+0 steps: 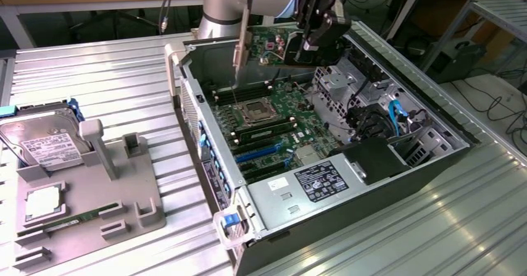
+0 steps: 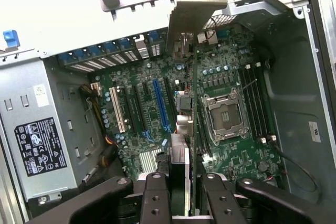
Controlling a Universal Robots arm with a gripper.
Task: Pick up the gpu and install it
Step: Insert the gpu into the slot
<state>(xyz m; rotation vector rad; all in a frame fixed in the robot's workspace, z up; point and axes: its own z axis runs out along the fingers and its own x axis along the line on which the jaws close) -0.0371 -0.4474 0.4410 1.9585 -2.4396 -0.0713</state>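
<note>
Above the open computer case [image 1: 428, 118], near its far edge, I have the gripper [image 2: 181, 195] clamped on the gpu [image 1: 276, 47], held on edge. Install step underway; aligning with the blue slot [image 2: 160, 103] matters.

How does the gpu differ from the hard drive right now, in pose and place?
The gpu hangs on edge in the gripper above the open computer case. The hard drive stands on edge in the grey holder, at the exterior view's left. The gpu is a green board, while the hard drive is silver with a white label. Neither is installed.
</note>
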